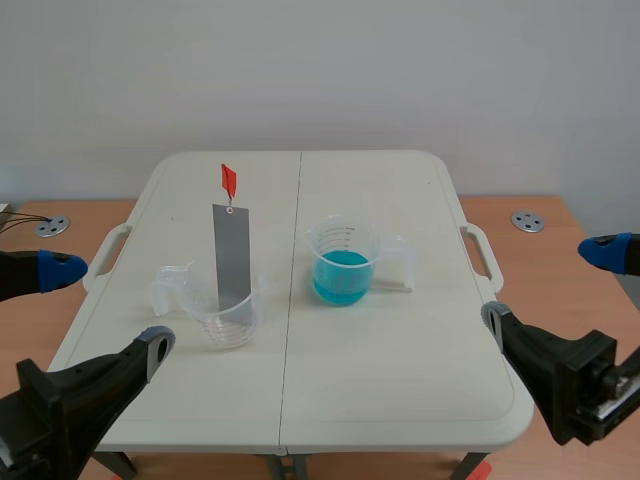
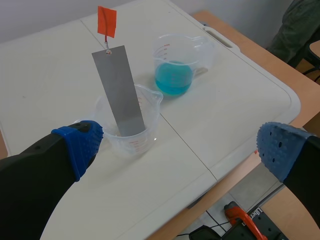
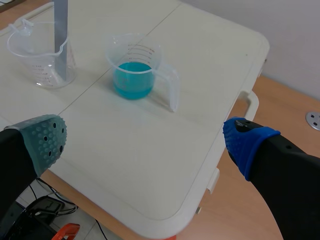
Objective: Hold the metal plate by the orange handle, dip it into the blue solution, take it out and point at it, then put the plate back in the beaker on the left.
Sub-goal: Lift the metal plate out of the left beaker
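Leaning in left beaker [image 1: 236, 330]: metal plate [image 1: 231, 255]; L fingers [image 2: 80, 145], R fingers [image 3: 47, 140] apart.

white folding table [image 1: 400, 370] | wooden surface [image 1: 555, 270] beneath | grey disc [image 1: 52, 226] | second grey disc [image 1: 527, 221]

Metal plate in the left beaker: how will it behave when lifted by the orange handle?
Likely stiff: the metal plate stands straight, leaning on the rim. The orange handle joins it through a thin link at a hole, so it may swing. The clear beaker looks light, with no liquid; a dragging plate might tip it.
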